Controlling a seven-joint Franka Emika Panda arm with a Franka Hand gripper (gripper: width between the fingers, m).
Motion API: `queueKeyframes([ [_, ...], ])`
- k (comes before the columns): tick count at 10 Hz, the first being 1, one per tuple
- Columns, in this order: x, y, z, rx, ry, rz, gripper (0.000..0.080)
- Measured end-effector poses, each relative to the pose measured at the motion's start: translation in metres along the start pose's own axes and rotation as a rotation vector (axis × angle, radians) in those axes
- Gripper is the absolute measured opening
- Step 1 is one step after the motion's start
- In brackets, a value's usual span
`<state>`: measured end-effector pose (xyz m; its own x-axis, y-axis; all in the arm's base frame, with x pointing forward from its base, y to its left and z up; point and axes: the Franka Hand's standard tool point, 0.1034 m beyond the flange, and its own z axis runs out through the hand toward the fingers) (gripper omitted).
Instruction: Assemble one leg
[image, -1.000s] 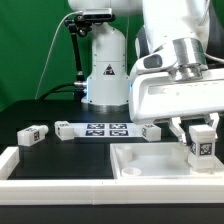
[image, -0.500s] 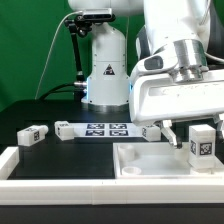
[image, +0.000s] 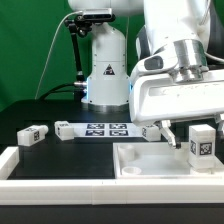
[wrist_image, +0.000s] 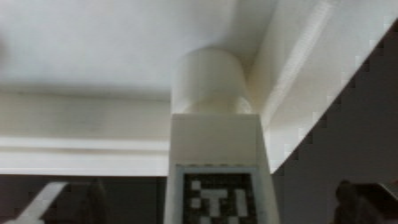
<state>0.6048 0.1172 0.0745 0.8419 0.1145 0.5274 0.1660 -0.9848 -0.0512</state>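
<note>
Jaws are spread wide and hold nothing: in the exterior view the two-finger gripper (image: 192, 138) stands at the right of the frame with one dark finger (image: 170, 136) just off the near side of the small white stubby leg block with a square black-and-white marker (image: 203, 143), a visible gap between them; the other finger is right of the block, partly cut off by the frame's edge. The leg stands upright in the right corner of the large flat white rimmed panel (image: 140, 160), lower right of the frame. The wrist view gives what the exterior cannot: looking down the leg (wrist_image: 217, 130), its marker face fills the lower centre of the frame, a rounded white peg-like end sits against the panel's inner surface (wrist_image: 89, 60), and dark fingertips (wrist_image: 365, 195) show at both lower corners, clear of the leg's sides. Whether the peg is fully seated, cannot tell. Only the exterior view shows the rest: marker board (image: 106, 129) mid frame on the black table (image: 60, 145), two more small white marked blocks at left (image: 33, 133) and (image: 65, 128), another at (image: 150, 131) beside the board, white robot base (image: 105, 65) behind, green backdrop.
</note>
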Motion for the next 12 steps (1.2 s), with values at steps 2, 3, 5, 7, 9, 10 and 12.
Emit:
queueKeyframes([
  [2,0.012,-0.001,-0.011,0.004,-0.008,0.003,0.0649],
  [3,0.016,-0.002,-0.014,0.006,-0.007,0.002,0.0649],
  [5,0.021,-0.001,-0.011,0.010,-0.031,0.004,0.0649],
  [7,0.013,0.005,-0.001,0.028,-0.160,0.015,0.0649],
  [9,0.009,0.003,0.000,0.073,-0.388,0.028,0.0649],
  [10,0.010,0.002,-0.001,0.098,-0.506,0.032,0.0649],
  [12,0.018,0.001,0.002,0.108,-0.557,0.036,0.0649],
])
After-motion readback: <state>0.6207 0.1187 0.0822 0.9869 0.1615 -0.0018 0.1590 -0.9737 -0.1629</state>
